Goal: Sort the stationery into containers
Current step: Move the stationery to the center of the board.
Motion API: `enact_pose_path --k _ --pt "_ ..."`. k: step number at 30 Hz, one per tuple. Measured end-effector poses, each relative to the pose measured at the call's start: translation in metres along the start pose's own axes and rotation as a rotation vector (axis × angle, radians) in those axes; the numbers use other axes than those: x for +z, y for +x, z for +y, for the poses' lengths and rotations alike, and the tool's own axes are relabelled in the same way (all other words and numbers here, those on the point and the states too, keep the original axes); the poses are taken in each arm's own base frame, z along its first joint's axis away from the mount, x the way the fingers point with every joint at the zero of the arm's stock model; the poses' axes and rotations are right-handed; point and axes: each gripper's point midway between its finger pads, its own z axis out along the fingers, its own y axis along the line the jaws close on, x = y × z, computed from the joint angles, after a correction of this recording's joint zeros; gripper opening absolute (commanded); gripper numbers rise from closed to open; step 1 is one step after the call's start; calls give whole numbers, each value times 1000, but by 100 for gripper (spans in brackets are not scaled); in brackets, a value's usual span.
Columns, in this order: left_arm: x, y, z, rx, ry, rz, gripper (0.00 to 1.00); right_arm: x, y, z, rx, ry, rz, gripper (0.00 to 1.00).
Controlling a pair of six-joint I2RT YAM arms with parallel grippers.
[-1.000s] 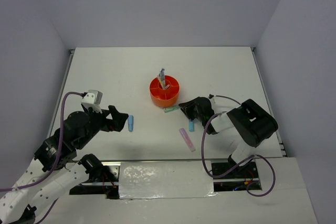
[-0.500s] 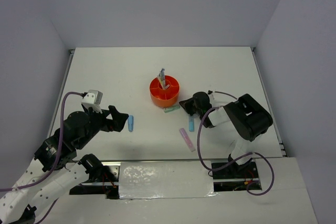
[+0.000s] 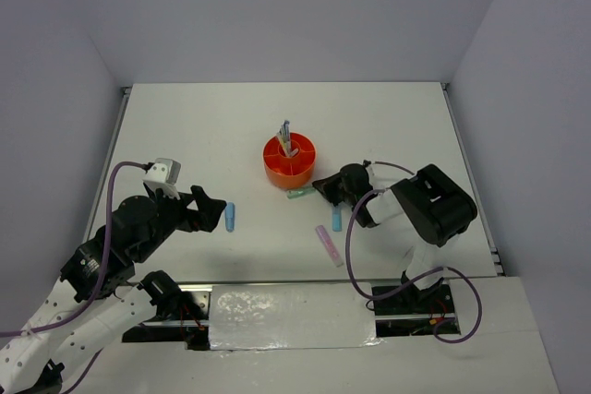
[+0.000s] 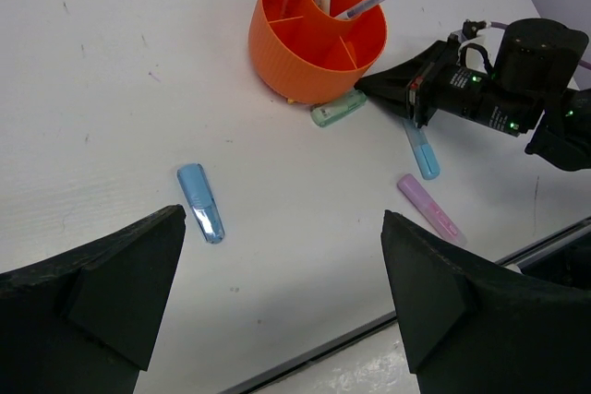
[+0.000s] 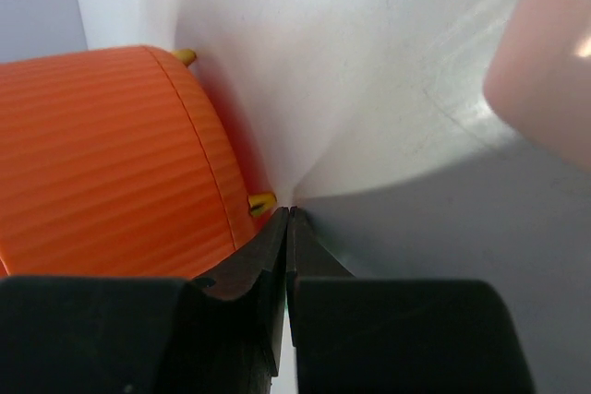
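Note:
The orange organiser (image 3: pixel 289 163) stands mid-table with several pens (image 3: pixel 284 136) upright in it; it also shows in the left wrist view (image 4: pixel 314 43) and fills the left of the right wrist view (image 5: pixel 102 154). A green marker (image 3: pixel 300 193) lies against its front. A blue marker (image 3: pixel 336 220) and a pink marker (image 3: pixel 329 245) lie below my right gripper (image 3: pixel 319 185), which is shut, empty, low on the table, its tip at the green marker's right end beside the organiser wall (image 5: pixel 289 213). My left gripper (image 3: pixel 216 206) is open and empty, raised just left of another blue marker (image 3: pixel 230 217).
Small yellow tabs (image 5: pixel 262 200) stick out at the organiser's base. A blurred pale pink object (image 5: pixel 545 53) shows at the right wrist view's upper right edge. The table's front edge (image 4: pixel 388 320) runs just below the markers.
My right gripper has crept a little left toward the organiser and the green marker's end. The left arm and the markers have not moved.

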Motion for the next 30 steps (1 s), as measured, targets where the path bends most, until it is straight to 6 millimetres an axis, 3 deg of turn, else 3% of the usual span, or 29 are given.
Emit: enact_pose_path --k 4,12,19,24,26,30 --pt "0 0 0 0 0 0 99 -7 15 -3 -31 -33 39 6" --pt "0 0 0 0 1 0 99 -44 83 -12 -149 -64 187 6" --pt "-1 -1 0 -2 2 -4 99 -58 128 -12 -259 -69 270 8" --pt "-3 -2 0 -4 6 -14 99 -67 139 -10 -344 -51 239 23" --pt "-3 -1 0 -4 6 -13 99 -70 139 -7 -389 -34 213 35" --pt "-3 -1 0 -4 6 -12 99 -72 137 17 -461 -24 143 42"
